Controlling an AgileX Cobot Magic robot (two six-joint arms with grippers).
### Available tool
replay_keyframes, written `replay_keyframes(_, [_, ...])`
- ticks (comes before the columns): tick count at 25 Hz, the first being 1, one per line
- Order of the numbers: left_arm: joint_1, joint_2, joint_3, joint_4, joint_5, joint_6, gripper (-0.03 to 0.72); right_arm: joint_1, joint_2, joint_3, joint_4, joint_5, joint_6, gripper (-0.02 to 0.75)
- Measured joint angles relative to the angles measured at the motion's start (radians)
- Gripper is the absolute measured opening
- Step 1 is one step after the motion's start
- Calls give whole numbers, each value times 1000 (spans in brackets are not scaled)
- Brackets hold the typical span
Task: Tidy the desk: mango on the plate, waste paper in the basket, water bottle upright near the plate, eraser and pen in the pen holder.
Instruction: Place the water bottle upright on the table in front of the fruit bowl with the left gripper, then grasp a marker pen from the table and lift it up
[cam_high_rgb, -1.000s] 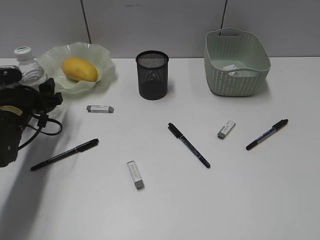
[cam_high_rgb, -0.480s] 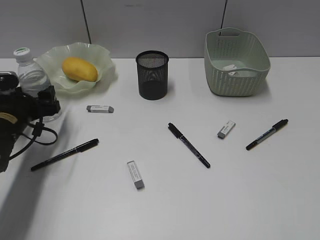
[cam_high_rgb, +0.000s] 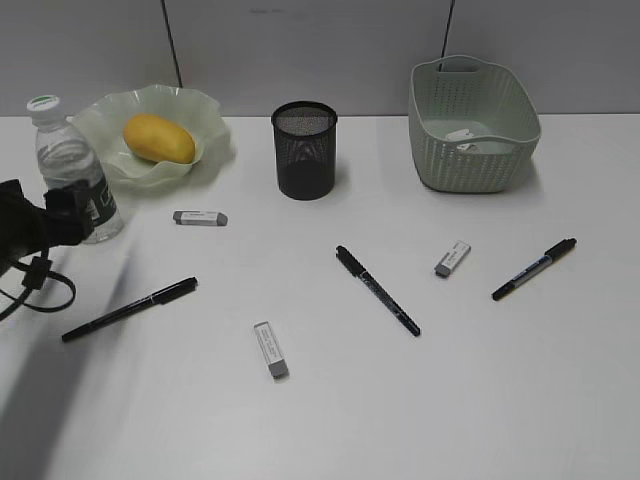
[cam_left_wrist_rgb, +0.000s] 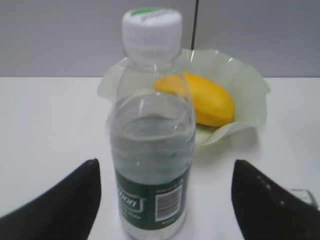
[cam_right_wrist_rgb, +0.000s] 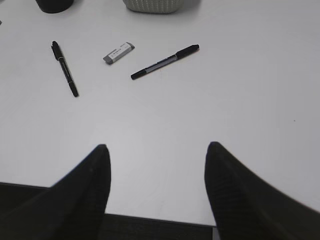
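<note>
We see the left tool (cam_left_wrist_rgb: 165, 200) has backed off the water bottle (cam_high_rgb: 72, 170), jaws wide, leaving it upright on the table (cam_high_rgb: 400, 420) beside the plate (cam_high_rgb: 205, 125); we judge that step done. The right tool (cam_right_wrist_rgb: 156, 180) hangs wide and empty over bare table. One basket (cam_high_rgb: 440, 150) holds the waste paper (cam_high_rgb: 465, 137), one plate the mango (cam_high_rgb: 158, 138), and one pen holder (cam_high_rgb: 304, 150) stands between (seemingly empty). Loose: three pens (cam_high_rgb: 377, 290), three erasers (cam_high_rgb: 270, 349).
</note>
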Motion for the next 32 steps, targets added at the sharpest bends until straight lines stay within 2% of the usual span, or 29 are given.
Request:
replay_keyframes(3, [0, -139, -3, 53, 173, 0, 614, 0, 0, 0, 0, 0, 0, 475])
replay_keyframes(8, [0, -368, -94, 145, 729, 0, 597, 0, 0, 0, 0, 0, 0, 475])
replay_keyframes(14, [0, -544, -300, 162, 1408, 0, 573, 0, 0, 0, 0, 0, 0, 475])
replay_keyframes(19, [0, -566, -470, 160, 2012, 0, 563, 0, 0, 0, 0, -6, 0, 475])
replay_keyframes(23, [0, -595, -494, 158, 2209, 0, 533, 0, 0, 0, -2, -8, 0, 475])
replay_keyframes(27, [0, -648, -456, 139, 2251, 0, 483, 0, 0, 0, -26, -14, 32, 475])
replay_keyframes(32, [0, -807, -342, 137, 2238, 0, 452, 0, 0, 0, -57, -14, 42, 475])
